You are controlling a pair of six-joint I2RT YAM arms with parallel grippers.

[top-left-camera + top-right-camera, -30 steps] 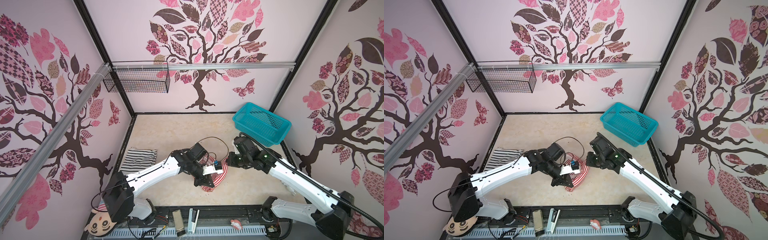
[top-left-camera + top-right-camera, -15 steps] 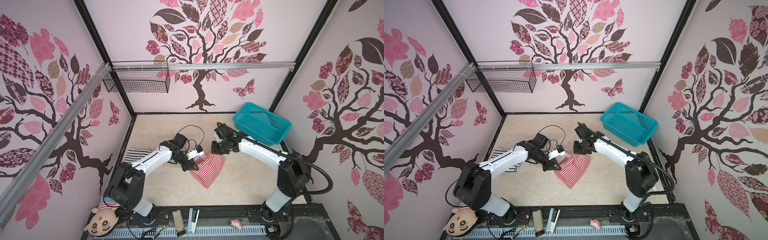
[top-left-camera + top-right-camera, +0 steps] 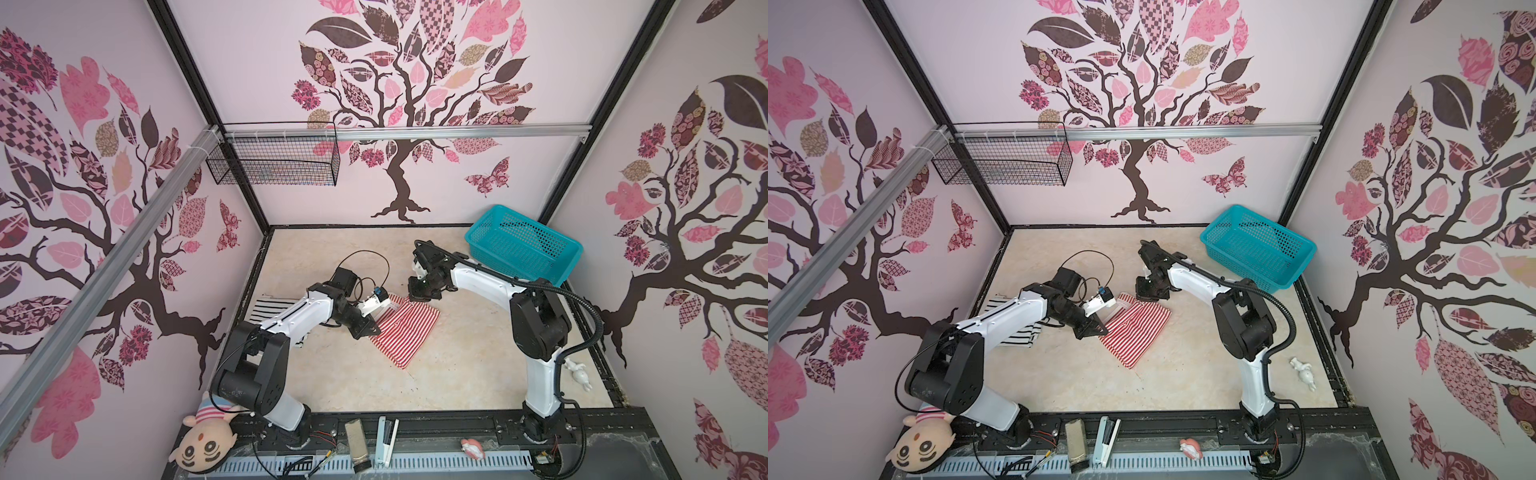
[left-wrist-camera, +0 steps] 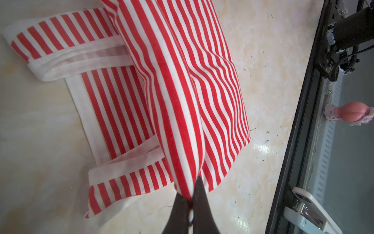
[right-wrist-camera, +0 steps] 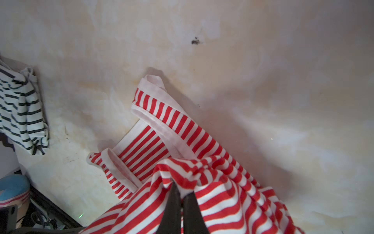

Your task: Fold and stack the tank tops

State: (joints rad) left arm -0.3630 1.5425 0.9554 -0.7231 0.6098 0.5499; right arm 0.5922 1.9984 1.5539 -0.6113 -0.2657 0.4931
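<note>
Red-and-white tank top (image 3: 405,332), hem raised over straps; black-and-white tank top (image 3: 268,305) well apart

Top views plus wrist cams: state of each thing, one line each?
red-and-white striped tank top: half-folded, hem lifted by both grippers
black-and-white striped tank top: lying apart at left, untouched
left gripper: shut on hem
right gripper: shut on hem
teal plastic mesh basket: empty
</note>
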